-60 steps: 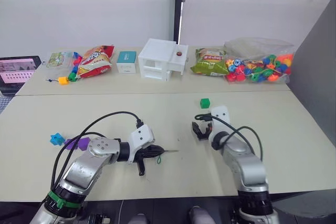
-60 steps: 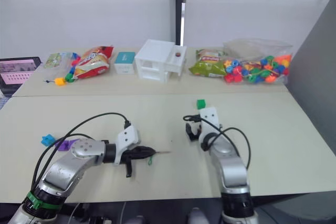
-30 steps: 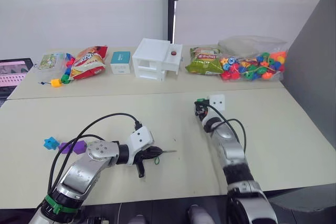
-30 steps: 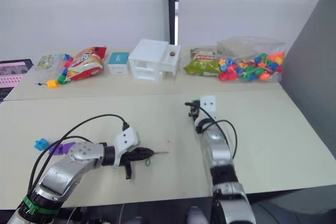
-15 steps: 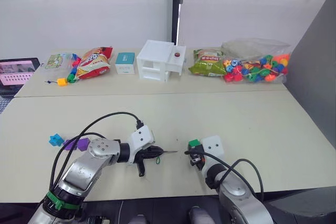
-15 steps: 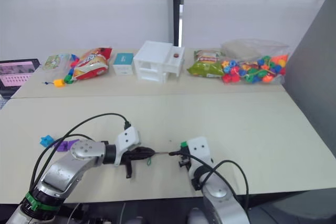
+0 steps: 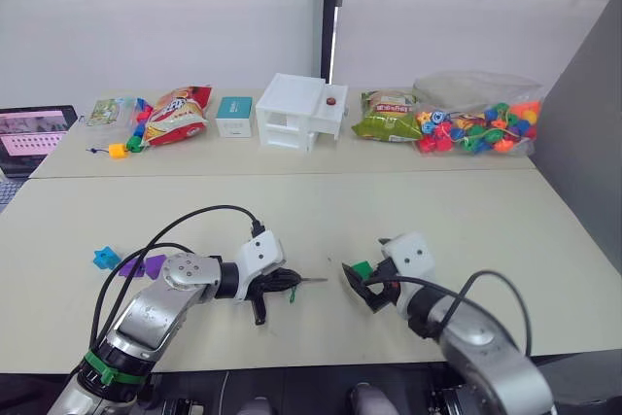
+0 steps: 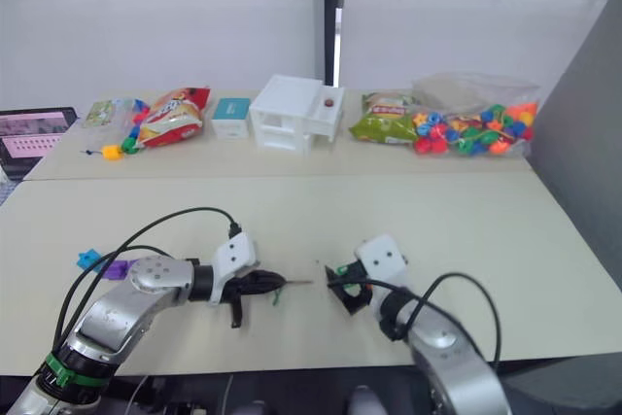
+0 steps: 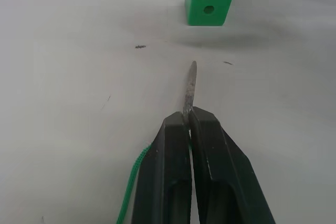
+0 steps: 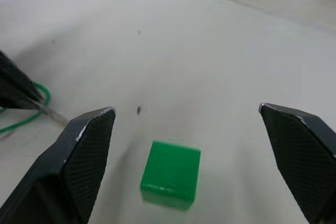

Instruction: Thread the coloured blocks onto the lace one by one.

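The lace point(image 9: 190, 85) is sitting pinched in my left gripper point(image 9: 187, 124), jaws closed on it just behind the stiff pale tip, with the limp green cord trailing back beside them. The tip looks rigid enough to aim; the rest will flop, so I'm keeping my hold close to the tip. The green block point(image 9: 208, 4) is resting on the tabletop point(image 7: 292, 211) just ahead of that tip, its hole facing the lace. It looks light, hard and slippery, best taken by two flat sides that leave the hole clear. My right gripper point(image 10: 189, 163) is hovering with jaws spread wide either side of the block, not touching. A moment ago those jaws were clamping the block; now it is lying released.
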